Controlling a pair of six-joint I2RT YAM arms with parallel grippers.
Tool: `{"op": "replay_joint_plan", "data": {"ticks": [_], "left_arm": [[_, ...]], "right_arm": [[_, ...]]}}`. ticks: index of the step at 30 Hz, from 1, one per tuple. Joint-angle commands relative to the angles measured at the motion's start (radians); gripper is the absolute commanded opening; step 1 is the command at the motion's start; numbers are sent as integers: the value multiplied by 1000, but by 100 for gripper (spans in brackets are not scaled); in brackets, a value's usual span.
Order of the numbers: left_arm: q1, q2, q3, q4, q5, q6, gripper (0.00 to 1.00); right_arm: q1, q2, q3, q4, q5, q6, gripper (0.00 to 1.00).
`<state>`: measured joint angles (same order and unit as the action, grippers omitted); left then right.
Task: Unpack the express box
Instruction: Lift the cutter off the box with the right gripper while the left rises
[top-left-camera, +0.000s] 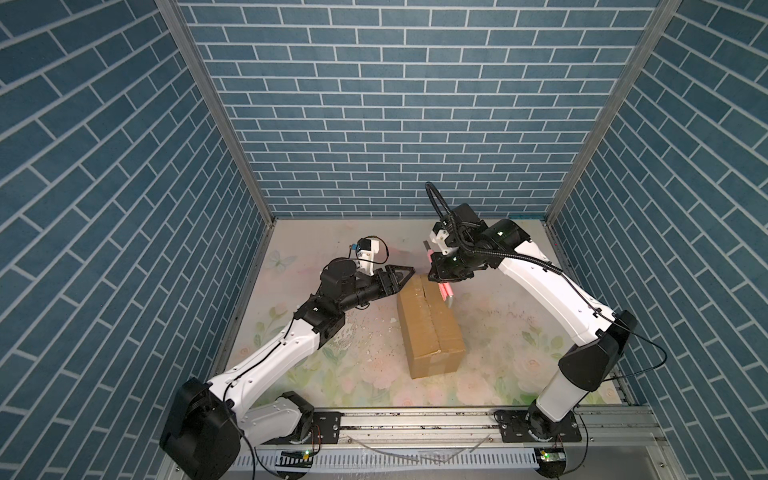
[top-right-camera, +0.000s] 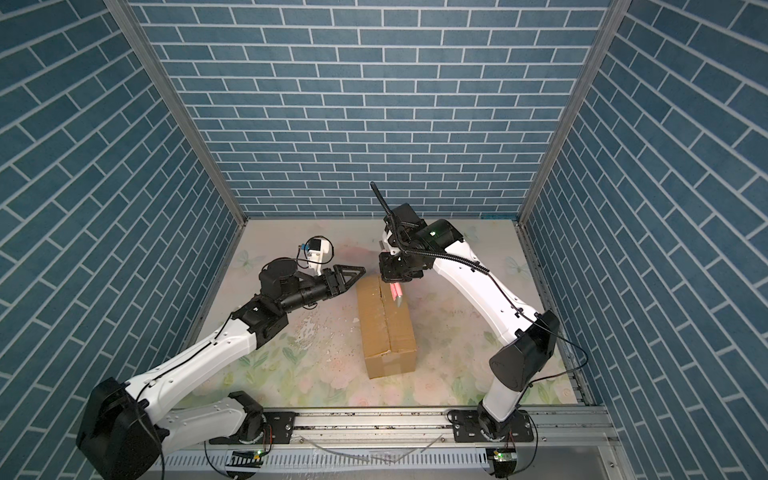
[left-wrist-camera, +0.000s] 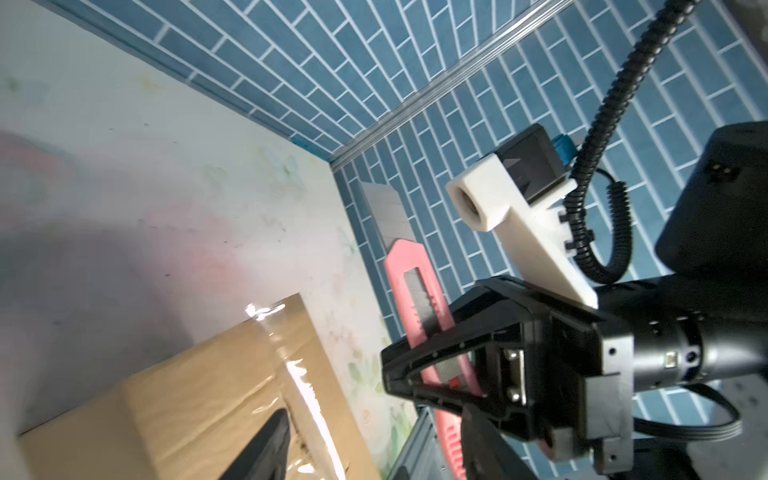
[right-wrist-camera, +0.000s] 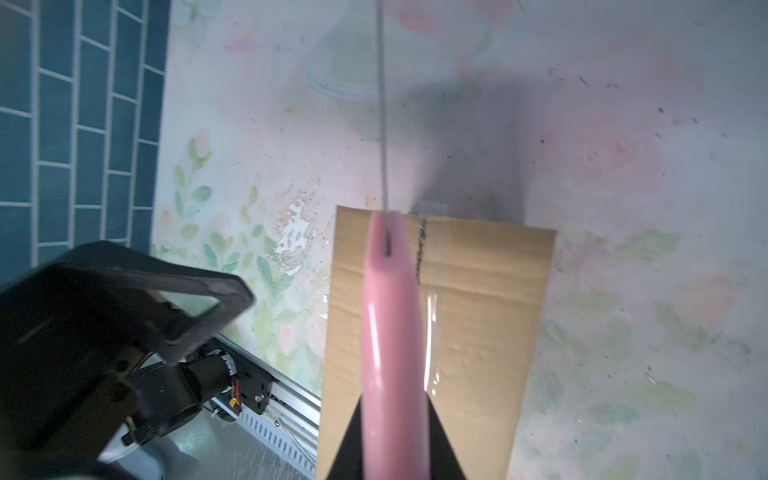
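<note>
one express box (top-left-camera: 430, 328), one pink knife (top-left-camera: 445, 293) clenched in the right gripper (top-left-camera: 441, 277) (above the box's far end); left gripper (top-left-camera: 405, 272) beside it, openness unclear

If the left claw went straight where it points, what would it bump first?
Probably the right gripper clamping the pink knife, just ahead of the left gripper; depth is unclear.

Both top views: bright, even light from above, sharp throughout. Brick walls (top-left-camera: 104, 166) splay toward frame edges. Soft shadows of my arms on floral mat (top-left-camera: 498, 328).

My left wrist view: softer. Tape (left-wrist-camera: 307, 395) on express box (left-wrist-camera: 187, 386) blown to white glare streaks, my fingertip (left-wrist-camera: 277, 432) dark blur, grey shadow over mat.

My right wrist view: pink knife (right-wrist-camera: 392, 332) close, unfocused, sheen down handle. Left gripper (right-wrist-camera: 235, 293) smeared. Grey shadow on mat past box.
</note>
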<state>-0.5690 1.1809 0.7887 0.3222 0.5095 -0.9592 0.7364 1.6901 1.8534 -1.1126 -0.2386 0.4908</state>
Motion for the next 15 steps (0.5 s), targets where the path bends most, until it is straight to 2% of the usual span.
{"op": "replay_joint_plan", "data": {"ticks": [1, 15], "left_arm": [[2, 44, 2, 261, 64, -80, 63], [3, 261, 49, 602, 66, -203, 56]], "right_arm": [[-15, -27, -2, 103, -121, -71, 0], [-29, -32, 17, 118, -228, -93, 0]]}}
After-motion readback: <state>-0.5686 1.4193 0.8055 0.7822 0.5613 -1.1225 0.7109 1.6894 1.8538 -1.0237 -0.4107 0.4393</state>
